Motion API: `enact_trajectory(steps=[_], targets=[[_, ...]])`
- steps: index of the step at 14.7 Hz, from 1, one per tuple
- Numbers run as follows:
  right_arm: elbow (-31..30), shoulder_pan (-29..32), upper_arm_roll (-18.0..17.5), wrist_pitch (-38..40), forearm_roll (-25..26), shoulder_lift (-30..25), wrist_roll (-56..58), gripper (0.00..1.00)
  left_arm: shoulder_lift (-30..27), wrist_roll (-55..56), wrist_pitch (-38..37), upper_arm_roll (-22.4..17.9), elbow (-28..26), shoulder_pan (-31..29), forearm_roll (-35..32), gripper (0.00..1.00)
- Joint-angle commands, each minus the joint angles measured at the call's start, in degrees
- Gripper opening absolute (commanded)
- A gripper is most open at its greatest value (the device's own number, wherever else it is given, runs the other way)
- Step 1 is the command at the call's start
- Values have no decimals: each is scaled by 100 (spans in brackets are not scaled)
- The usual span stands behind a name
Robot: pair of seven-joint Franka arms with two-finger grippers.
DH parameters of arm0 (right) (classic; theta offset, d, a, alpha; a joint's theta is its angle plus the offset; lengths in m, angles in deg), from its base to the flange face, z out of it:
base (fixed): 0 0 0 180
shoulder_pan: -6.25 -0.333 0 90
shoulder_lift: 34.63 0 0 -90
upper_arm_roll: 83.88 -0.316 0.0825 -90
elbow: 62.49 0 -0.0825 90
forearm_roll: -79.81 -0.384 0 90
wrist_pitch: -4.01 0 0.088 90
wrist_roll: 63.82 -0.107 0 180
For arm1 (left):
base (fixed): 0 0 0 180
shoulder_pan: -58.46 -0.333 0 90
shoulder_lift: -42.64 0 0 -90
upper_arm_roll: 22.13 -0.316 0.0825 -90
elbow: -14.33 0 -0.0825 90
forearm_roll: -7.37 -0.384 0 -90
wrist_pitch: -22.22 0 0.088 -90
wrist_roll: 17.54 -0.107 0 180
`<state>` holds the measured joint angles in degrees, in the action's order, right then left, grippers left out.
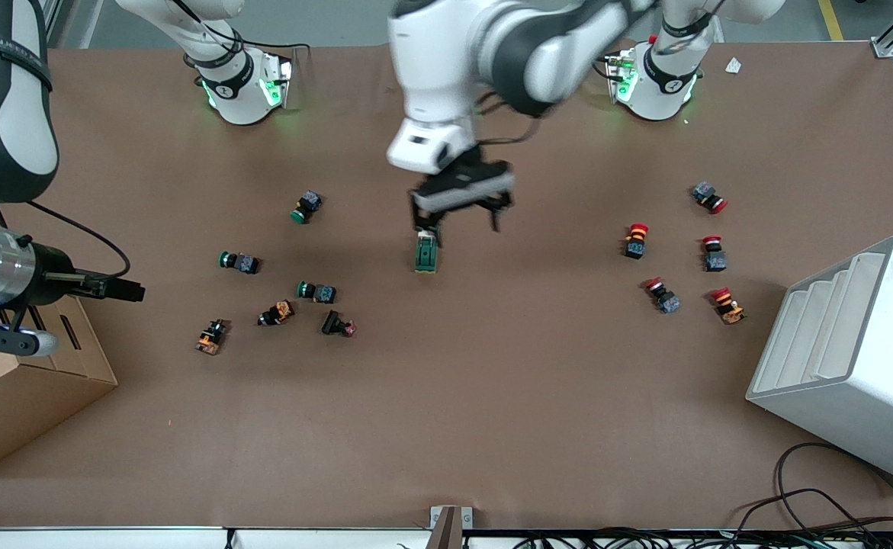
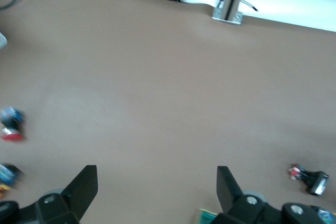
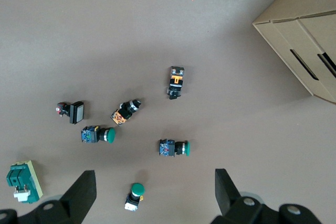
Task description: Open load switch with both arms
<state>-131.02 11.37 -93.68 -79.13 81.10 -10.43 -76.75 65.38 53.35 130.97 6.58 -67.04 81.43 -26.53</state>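
Two grippers spread wide, empty: left gripper (image 1: 457,219) over the load switch (image 1: 425,252), right gripper (image 3: 152,195) waits above green buttons (image 1: 316,290); bare table (image 1: 492,396) toward camera.

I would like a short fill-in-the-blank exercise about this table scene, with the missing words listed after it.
1. The left gripper hangs over the ____ switch.
2. Its fingers are ____.
3. The right gripper is high above the push buttons with ____ caps.
4. The cardboard box stands at the ____ arm's end.

Missing words: load; open; green; right
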Motion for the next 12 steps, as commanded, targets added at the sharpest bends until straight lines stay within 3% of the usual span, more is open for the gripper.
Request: enact_trajectory(steps=[1,3,4,7,10,12], targets=[[-143,50,-13,105,-50,-205,229,100,-480,-1311,-55,65,-169,-897,707,100],[-230,7,4,193,-50,-345,238,100,-831,-2269,-90,-145,-160,-1137,1182,100],[-379,-11,22,167,-50,-468,238,100,-981,-2656,-221,-581,-169,-1094,1419,100],[-696,-160,232,158,-50,-811,264,100,-1464,-3676,-494,-1111,-239,-1286,2245,100],[-784,-292,487,202,-50,-996,562,100,-1816,-4713,-986,-1613,-230,-1479,2554,100],[-820,-476,733,210,-68,-1102,668,100,-2027,-5652,-1311,-1702,-265,-1821,2695,100]])
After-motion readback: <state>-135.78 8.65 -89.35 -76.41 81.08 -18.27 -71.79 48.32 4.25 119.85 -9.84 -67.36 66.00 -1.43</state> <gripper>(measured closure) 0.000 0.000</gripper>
